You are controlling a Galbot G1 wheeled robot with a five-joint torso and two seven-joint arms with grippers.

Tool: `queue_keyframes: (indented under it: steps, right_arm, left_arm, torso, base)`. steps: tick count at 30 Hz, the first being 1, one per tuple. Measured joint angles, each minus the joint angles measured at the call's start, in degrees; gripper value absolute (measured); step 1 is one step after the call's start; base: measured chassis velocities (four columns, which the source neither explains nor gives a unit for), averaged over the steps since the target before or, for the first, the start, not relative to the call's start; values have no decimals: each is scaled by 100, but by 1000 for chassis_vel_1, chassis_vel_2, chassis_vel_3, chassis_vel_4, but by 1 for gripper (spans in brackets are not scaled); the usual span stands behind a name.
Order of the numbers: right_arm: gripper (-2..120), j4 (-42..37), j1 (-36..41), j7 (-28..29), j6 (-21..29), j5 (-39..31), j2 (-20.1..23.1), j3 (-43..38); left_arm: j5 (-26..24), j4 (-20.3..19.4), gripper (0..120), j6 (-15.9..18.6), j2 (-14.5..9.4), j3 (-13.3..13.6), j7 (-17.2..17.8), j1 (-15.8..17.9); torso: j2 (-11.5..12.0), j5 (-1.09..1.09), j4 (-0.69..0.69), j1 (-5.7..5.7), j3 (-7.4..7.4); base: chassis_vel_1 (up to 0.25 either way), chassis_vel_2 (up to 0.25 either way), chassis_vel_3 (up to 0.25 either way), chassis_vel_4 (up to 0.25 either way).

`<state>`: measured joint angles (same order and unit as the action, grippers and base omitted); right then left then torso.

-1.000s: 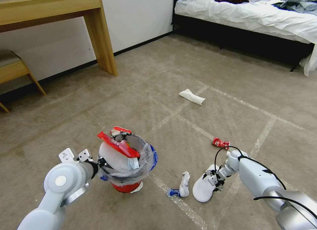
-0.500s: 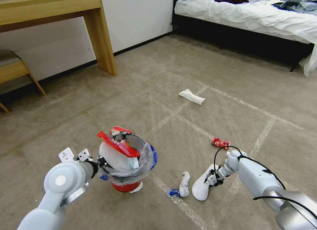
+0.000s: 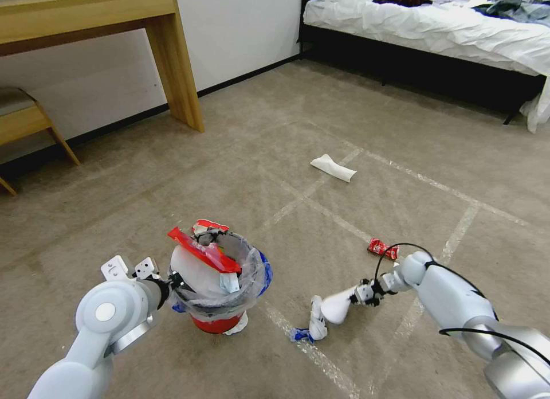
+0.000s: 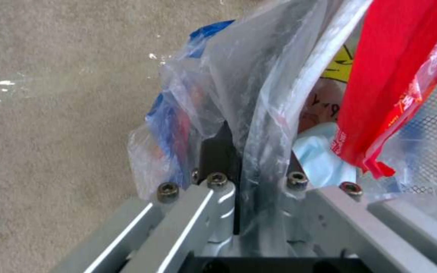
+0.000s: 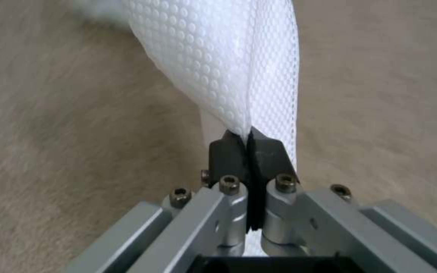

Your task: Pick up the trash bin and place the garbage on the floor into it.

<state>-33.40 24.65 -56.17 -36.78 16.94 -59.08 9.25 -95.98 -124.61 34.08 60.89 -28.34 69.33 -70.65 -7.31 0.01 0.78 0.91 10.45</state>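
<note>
One dimpled white slipper (image 3: pixel 337 305) pinched in right gripper (image 3: pixel 356 296); carpet beneath.

Red trash bin (image 3: pixel 219 323) with clear, blue-handled bag; white dimple-patterned slipper (image 5: pixel 228 64); beige floor (image 3: pixel 172 175); perhaps pale-blue paper inside

Red shiny plastic snack wrapper (image 4: pixel 380 94) carries small white print, too blurred to read. Nothing else has legible text.
</note>
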Motion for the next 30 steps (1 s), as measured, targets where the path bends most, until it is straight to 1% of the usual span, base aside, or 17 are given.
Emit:
queue_keyframes:
  steps: [1, 2, 3, 5, 6, 7, 8, 9, 10, 11, 13, 14, 17, 18, 20, 24, 30]
  right_arm:
    - [0, 0, 0, 0, 0, 0, 0, 0]
    - [0, -103, 15, -53, 130, -609, 140, 4]
    - [0, -103, 15, -53, 130, -609, 140, 4]
    - [0, -384, 133, -97, 449, -1929, 367, -52]
    - [0, -384, 133, -97, 449, -1929, 367, -52]
    - [0, -584, 220, -77, 646, -2457, 477, -66]
    - [0, -958, 380, 31, 942, -3295, 645, -123]
    - [0, -958, 380, 31, 942, -3295, 645, -123]
    - [0, -1337, 518, 190, 1154, -3989, 768, -210]
    - [0, -1337, 518, 190, 1154, -3989, 768, -210]
    - [0, -2053, 740, 643, 1478, -4974, 960, -369]
    - [0, -2053, 740, 643, 1478, -4974, 960, -369]
    - [0, -2869, 903, 1261, 1704, -6039, 1084, -654]
    - [0, -2869, 903, 1261, 1704, -6039, 1084, -654]
    - [0, -3270, 945, 1459, 1703, -6540, 1095, -800]
    - [0, -3564, 955, 1518, 1573, -6538, 1061, -982]
    - [0, -3619, 949, 1533, 1446, -6518, 966, -1131]
  left_arm:
    - [0, 0, 4, 0, 0, 0, 0, 0]
    - [-11, -14, 4, -9, -21, -1, 3, 0]
    - [-11, -14, 4, -9, -21, -1, 3, 0]
    - [-29, -38, 4, -23, -51, -6, 7, 4]
    - [-29, -38, 4, -23, -51, -6, 7, 4]
    - [-31, -39, 4, -24, -59, -7, 10, 2]
    - [-31, -39, 4, -25, -68, -9, 13, -10]
    - [-31, -39, 4, -25, -68, -9, 13, -10]
    - [-33, -40, 4, -25, -73, -8, 14, -16]
    - [-33, -40, 4, -25, -73, -8, 14, -16]
    - [-48, -40, 4, -25, -77, 0, 17, 4]
    - [-48, -40, 4, -25, -77, 0, 17, 4]
    - [-89, -30, 4, -26, -134, 23, 20, 36]
    - [-89, -30, 4, -26, -134, 23, 20, 36]
    - [-121, -4, 4, -28, -180, 27, 22, 40]
    - [-140, 39, 4, -28, -246, 9, 27, 7]
    - [-162, 37, 4, -41, -260, -7, 30, -14]
  torso:
    - [0, 0, 0, 0, 0]
    - [0, -3, 1, 0, 0]
    - [0, -3, 1, 0, 0]
    - [0, 1, 0, 0, 0]
    - [0, 1, 0, 0, 0]
    - [0, 0, -1, 0, 0]
    - [0, 0, 0, 0, 0]
    - [0, 0, 0, 0, 0]
    - [0, 0, 1, 0, 0]
    - [0, 0, 1, 0, 0]
    - [0, -1, 0, 0, 0]
    - [0, -1, 0, 0, 0]
    - [0, -1, 0, 0, 0]
    - [0, -1, 0, 0, 0]
    - [0, -2, -1, 0, 0]
    - [0, -2, -1, 0, 0]
    - [0, -1, 0, 0, 0]
  base:
    - [0, 0, 0, 0]
    - [0, 0, 0, 0]
    - [0, 0, 0, 0]
    - [0, 0, 0, 0]
    - [0, 0, 0, 0]
    - [0, 0, 0, 0]
    - [0, 0, 0, 0]
    - [0, 0, 0, 0]
    - [0, 0, 0, 0]
    - [0, 0, 0, 0]
    - [0, 0, 0, 0]
    - [0, 0, 0, 0]
    - [0, 0, 0, 0]
    - [0, 0, 0, 0]
    - [0, 0, 0, 0]
    - [0, 0, 0, 0]
    - [0, 0, 0, 0]
